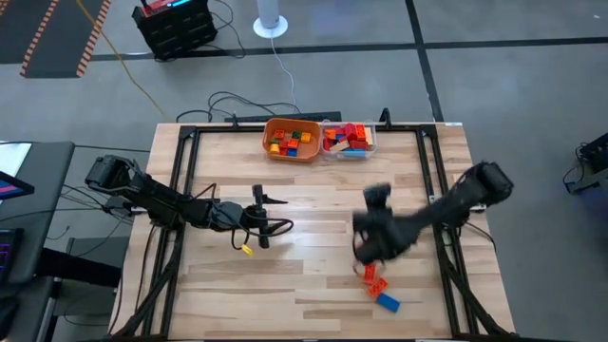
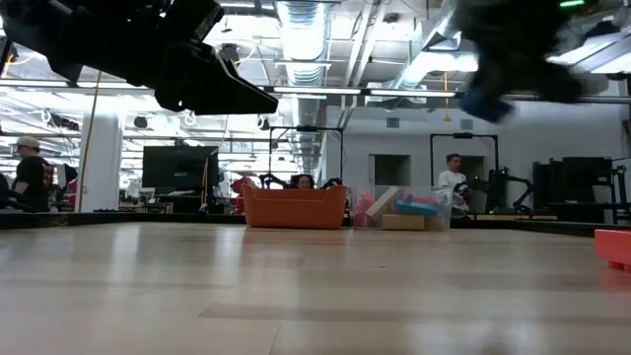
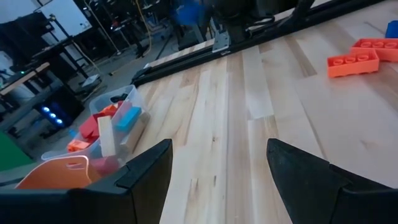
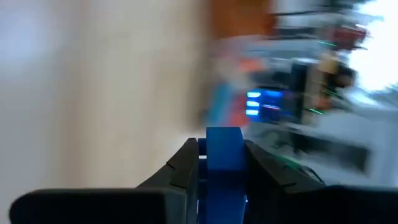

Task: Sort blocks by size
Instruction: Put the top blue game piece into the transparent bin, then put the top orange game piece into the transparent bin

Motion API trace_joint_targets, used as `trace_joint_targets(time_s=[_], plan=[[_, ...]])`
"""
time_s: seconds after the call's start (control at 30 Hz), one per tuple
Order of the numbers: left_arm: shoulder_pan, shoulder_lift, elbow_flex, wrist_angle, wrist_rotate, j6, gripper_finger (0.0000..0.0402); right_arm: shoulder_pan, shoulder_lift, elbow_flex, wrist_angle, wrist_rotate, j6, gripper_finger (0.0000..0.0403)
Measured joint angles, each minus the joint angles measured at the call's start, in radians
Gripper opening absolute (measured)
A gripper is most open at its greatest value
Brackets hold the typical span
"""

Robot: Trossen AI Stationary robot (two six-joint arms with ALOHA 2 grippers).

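Note:
My right gripper (image 1: 377, 198) is above the table's middle right, shut on a blue block (image 4: 224, 155), which also shows as a blue blur in the low view (image 2: 488, 106). My left gripper (image 1: 274, 215) is open and empty above the table's middle left. Its fingers (image 3: 149, 174) point toward the right. A small yellow tag hangs on a black cable just near of it. Two orange-red blocks (image 1: 373, 278) and a blue block (image 1: 387, 302) lie near the front right. The orange bowl (image 1: 292, 140) and the clear container (image 1: 348, 139) stand at the far edge, and both hold blocks. My right gripper pinches the blue block by two opposite sides (image 4: 214, 158) between its two fingers. The block sticks out past the fingertips. It is lifted well clear of the table in the low view.
The orange blocks also show on the wood ahead of my left gripper (image 3: 354, 61). Black frame rails (image 1: 432, 180) run along the table's left, right and far sides. Bare wood lies between the two arms. People stand in the room behind the table (image 2: 454, 182).

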State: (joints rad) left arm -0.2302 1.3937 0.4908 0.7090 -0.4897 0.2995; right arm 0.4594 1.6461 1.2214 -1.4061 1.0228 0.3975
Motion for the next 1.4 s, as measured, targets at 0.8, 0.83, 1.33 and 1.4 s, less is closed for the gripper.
trace_joint_targets(time_s=[0.8, 0.83, 1.33, 1.4], plan=[[0.0, 0.0, 0.0, -0.072, 0.005, -0.049, 0.0253, -1.038, -0.13, 0.0, 0.793, -0.544, -0.3, 0.0123], [0.0, 0.0, 0.0, -0.071, 0.006, -0.056, 0.0253, -1.049, -0.112, 0.0, 0.802, -0.574, -0.301, 0.0123], [-0.002, 0.0, 0.0, -0.123, 0.013, -0.144, 0.0253, -1.015, 0.075, 0.0, 0.776, -0.636, -0.377, 0.0171], [-0.005, 0.0, 0.0, -0.126, 0.013, -0.151, 0.0253, -1.016, 0.07, 0.0, 0.741, -0.636, -0.382, 0.0193]])
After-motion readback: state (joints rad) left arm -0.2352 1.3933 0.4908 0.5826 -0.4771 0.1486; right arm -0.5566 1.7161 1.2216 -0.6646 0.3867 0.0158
